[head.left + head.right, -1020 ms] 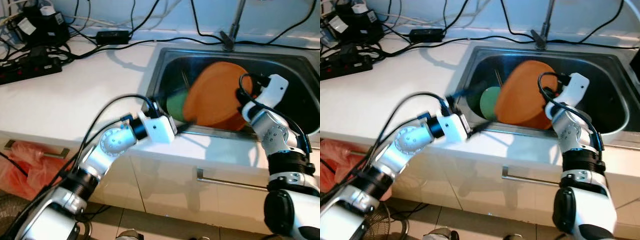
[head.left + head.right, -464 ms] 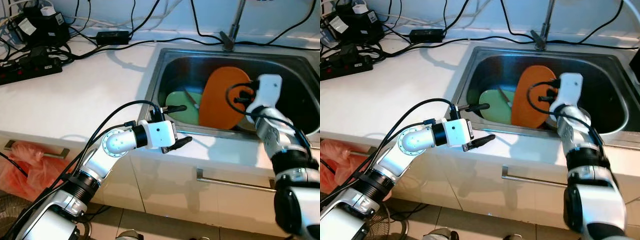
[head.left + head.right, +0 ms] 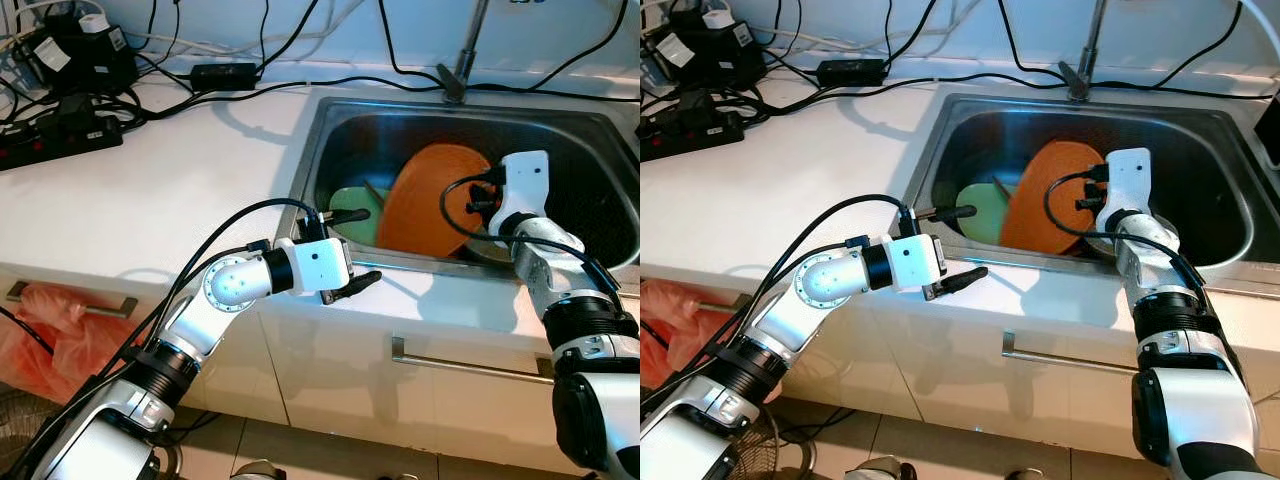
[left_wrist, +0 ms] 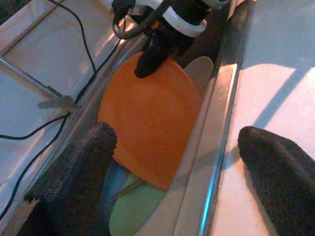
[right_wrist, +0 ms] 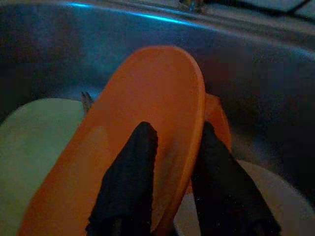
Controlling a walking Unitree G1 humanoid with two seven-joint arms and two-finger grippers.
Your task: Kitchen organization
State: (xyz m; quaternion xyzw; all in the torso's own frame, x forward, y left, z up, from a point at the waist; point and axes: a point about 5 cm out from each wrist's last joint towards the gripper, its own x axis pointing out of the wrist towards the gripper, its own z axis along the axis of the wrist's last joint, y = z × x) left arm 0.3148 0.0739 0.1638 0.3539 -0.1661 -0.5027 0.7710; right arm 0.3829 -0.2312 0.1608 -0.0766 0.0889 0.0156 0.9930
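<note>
My right gripper (image 5: 170, 182) is down in the sink (image 3: 330, 140), jaws clamped on the rim of the orange plate (image 3: 425, 200), which tilts over the green plate (image 3: 350, 215) at its 9 o'clock. My left gripper (image 3: 357, 247) hovers at the table (image 3: 150, 190) edge, jaws apart

home kitchen, steel sink (image 3: 330, 130), white counter (image 3: 150, 200), drawer handle (image 3: 465, 365)
</note>
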